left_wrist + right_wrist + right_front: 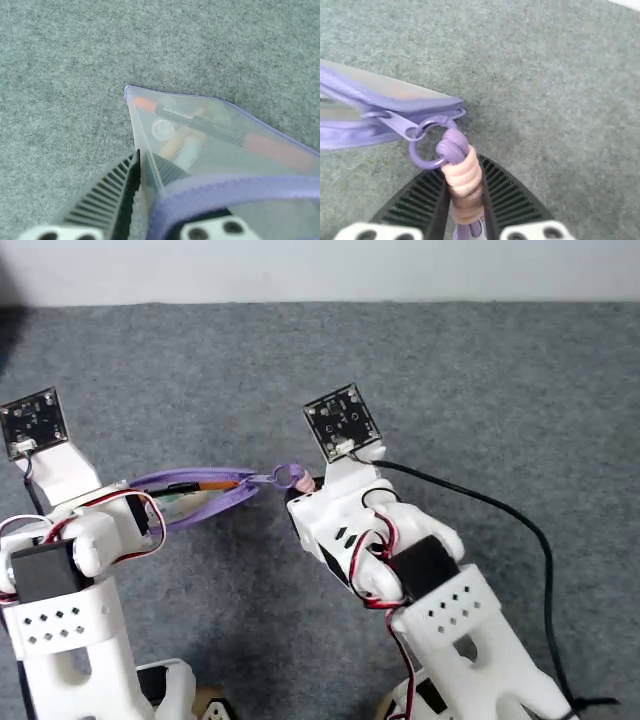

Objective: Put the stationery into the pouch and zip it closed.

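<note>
A clear pouch [195, 495] with purple zipper trim is held off the grey carpet between the two arms. Through its wall I see pens and other stationery [200, 135]. My left gripper [147, 200] is shut on the pouch [210, 150] at one end, its ribbed fingers [107, 197] pinching the edge. My right gripper [465, 200] is shut on the beaded zipper pull [462, 182], which hangs from a purple ring [427, 145] at the pouch's other end [380, 107]. In the high view the zipper pull [290, 476] sits just ahead of the right gripper [300, 490].
Grey carpet [480, 380] covers the whole surface. A black cable [530, 540] trails off the right arm toward the near right. A pale wall edge [320, 270] runs along the far side.
</note>
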Controlling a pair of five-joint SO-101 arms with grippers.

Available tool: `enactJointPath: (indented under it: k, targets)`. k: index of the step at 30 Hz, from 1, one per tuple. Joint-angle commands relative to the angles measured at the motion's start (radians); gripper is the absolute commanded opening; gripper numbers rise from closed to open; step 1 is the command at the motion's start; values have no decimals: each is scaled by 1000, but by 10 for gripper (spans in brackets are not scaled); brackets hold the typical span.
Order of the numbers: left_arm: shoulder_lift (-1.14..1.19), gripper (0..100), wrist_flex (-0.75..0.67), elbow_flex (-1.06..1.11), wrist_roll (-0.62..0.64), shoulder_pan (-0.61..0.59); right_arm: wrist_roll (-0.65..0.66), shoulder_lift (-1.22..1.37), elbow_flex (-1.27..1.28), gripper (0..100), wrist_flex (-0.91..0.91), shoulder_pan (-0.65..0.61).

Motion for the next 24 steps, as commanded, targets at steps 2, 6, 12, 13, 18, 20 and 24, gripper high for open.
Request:
enactJointPath:
  k: [2,6,12,13,18,20,24]
  targets:
    - [-5,12,-29,-12,8,-3,17,30,110,13,-193,16]
    - [-6,12,-29,-12,8,-5,17,88,218,34,-331,16]
    - [0,12,-29,-12,8,-2,12,127,245,176,-381,15]
    - [0,12,-29,-12,8,-2,15,127,244,177,-383,15]
    - [0,12,-31,-12,8,-2,17,128,239,177,-384,-31]
    - [0,12,-31,-12,8,-2,18,128,239,177,-409,-56]
    - [0,12,-31,-12,8,-2,34,125,233,177,-415,-87]
